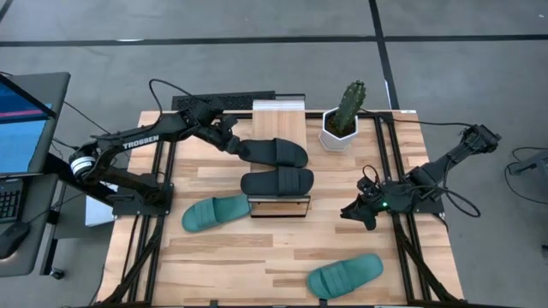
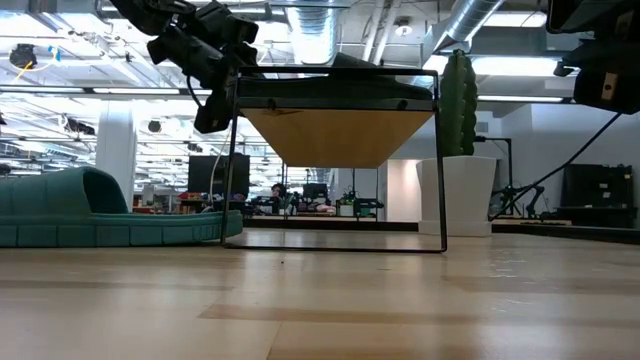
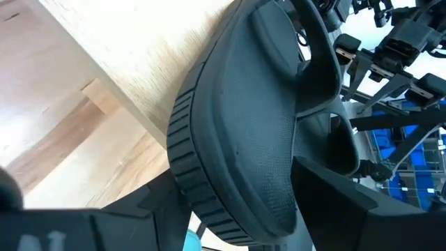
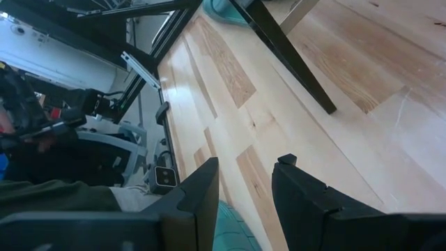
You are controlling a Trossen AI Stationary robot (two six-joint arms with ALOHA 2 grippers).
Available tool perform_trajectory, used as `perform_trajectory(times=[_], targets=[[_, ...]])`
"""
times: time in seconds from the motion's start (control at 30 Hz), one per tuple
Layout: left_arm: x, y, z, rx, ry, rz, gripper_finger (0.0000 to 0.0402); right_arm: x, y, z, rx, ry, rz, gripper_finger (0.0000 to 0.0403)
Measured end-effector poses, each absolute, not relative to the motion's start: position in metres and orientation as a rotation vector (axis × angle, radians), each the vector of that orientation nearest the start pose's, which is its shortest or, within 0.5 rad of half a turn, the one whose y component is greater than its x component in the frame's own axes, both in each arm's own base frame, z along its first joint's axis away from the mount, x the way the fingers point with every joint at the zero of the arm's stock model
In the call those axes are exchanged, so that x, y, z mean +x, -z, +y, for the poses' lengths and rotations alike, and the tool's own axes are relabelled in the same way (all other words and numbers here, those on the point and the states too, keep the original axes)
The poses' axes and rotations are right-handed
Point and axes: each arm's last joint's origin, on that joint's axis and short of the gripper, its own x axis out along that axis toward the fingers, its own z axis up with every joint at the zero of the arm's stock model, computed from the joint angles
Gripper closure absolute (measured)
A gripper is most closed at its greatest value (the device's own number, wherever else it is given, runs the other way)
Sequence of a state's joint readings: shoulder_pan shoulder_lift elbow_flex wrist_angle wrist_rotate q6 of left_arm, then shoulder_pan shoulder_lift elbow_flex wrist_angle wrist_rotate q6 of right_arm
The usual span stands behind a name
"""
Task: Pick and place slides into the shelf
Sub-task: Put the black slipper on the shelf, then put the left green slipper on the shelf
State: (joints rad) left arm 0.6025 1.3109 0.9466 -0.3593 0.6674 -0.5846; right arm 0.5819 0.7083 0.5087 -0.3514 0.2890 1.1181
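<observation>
Black rubber fills the left gripper [image 1: 233,145], clenched on the heel of one black slide [image 1: 276,152] lying across the shelf [image 1: 278,115]. Its twin [image 1: 277,181] rests alongside. Two teal slides [image 1: 216,212] remain on the table, one near the parted right gripper [image 1: 355,212].

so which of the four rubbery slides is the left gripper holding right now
The black rubbery slide on the light-wood shelf, the one nearer the potted cactus. The left gripper grips its end; the other black slide and both teal ones lie untouched.
</observation>
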Motion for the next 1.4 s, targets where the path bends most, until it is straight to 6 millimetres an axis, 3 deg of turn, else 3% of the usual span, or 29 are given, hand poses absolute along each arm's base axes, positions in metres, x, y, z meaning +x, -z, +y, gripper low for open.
perform_trajectory(times=[0.43,1.4], targets=[[0.2332,-0.2616,0.1333,-0.955,-0.238,0.652,0.0179,0.1323,-0.2355,0.0772,0.86,0.026,0.594,0.0282],[0.2292,-0.258,0.1353,-0.832,-0.284,0.695,0.018,0.1321,-0.2352,0.077,0.859,0.029,0.597,0.0282]])
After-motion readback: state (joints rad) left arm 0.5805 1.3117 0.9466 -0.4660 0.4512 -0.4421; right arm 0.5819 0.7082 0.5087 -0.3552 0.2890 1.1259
